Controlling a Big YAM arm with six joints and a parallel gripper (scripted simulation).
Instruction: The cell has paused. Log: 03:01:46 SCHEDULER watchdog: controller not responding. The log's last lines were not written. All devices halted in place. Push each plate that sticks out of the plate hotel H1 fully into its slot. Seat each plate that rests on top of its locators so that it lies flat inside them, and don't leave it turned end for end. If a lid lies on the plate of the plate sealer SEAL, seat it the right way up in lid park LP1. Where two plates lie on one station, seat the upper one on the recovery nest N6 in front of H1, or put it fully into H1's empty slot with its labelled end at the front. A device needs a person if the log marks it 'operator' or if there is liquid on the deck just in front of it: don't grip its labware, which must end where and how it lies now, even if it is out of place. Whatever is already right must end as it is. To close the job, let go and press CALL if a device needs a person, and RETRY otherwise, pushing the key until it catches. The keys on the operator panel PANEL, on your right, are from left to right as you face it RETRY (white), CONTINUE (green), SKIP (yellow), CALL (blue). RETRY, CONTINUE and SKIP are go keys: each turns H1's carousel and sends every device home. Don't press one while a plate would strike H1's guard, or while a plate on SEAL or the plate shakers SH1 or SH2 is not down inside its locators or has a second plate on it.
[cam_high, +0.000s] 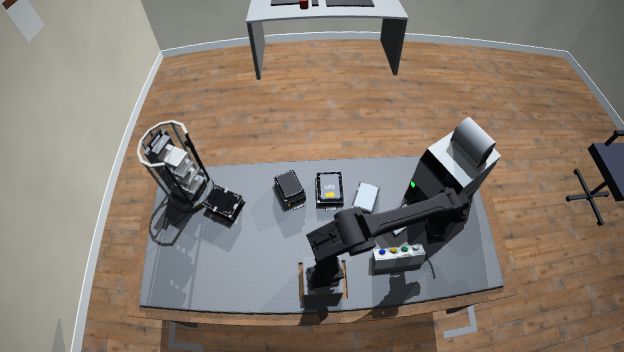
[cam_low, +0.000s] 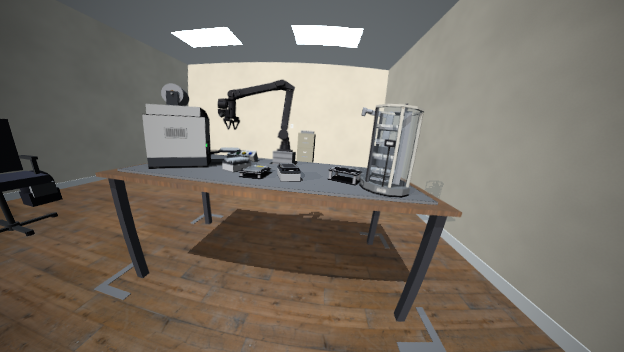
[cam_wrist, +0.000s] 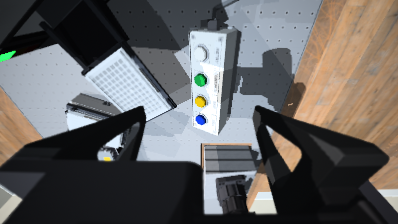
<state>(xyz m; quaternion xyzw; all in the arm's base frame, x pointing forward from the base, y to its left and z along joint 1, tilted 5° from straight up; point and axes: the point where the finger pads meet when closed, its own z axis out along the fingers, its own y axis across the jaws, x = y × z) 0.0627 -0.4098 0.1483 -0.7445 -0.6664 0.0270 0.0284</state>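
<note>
A grey perforated mat (cam_high: 240, 270) covers a wooden table (cam_low: 280, 197) on a plank floor, with pale walls around, a second table (cam_high: 327, 20) at the far wall and an office chair (cam_low: 20, 180) off to one side. On the mat stand the cylindrical plate hotel (cam_high: 170, 160), a dark nest (cam_high: 225, 202) just before it, two black stations (cam_high: 289, 189), a pale plate (cam_high: 366, 196) and the boxy sealer (cam_high: 452, 167). The black arm (cam_high: 400, 215) reaches high across from its base, elbow raised. Its gripper (cam_wrist: 200, 130) hangs wide open and empty above the button panel (cam_wrist: 212, 80), fingers well clear of the keys.
</note>
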